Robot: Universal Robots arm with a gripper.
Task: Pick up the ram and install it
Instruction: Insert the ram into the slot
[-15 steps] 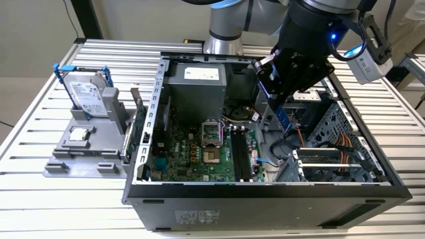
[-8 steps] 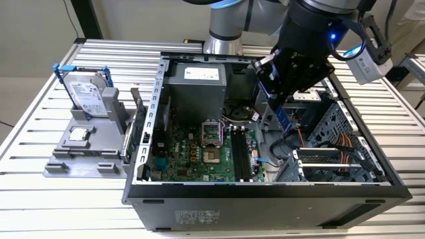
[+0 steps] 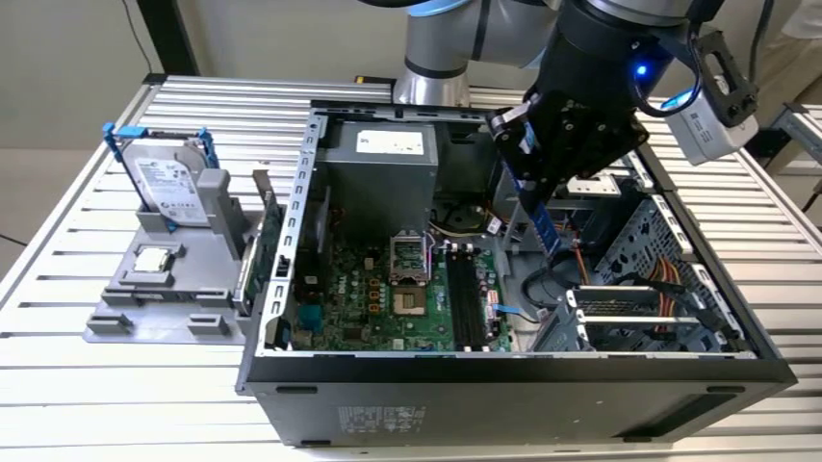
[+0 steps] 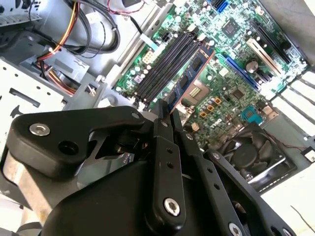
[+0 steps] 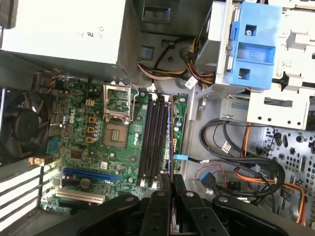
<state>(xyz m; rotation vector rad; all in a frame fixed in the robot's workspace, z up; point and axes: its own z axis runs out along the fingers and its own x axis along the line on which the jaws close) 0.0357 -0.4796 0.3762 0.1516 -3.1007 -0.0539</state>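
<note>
Clamping the ram (image 4: pixel 189 78), the gripper (image 4: pixel 165 110) hangs above the motherboard slots (image 5: pixel 152 140), pickup done, seating left.

Ram (image 3: pixel 545 217) upper end hidden between the gripper (image 3: pixel 526 189) fingers in the exterior view, arm cut off by the top edge, gripper body cropped by the lower edge in both wrist views, power supply (image 5: pixel 64 29) partly out of frame.
</note>
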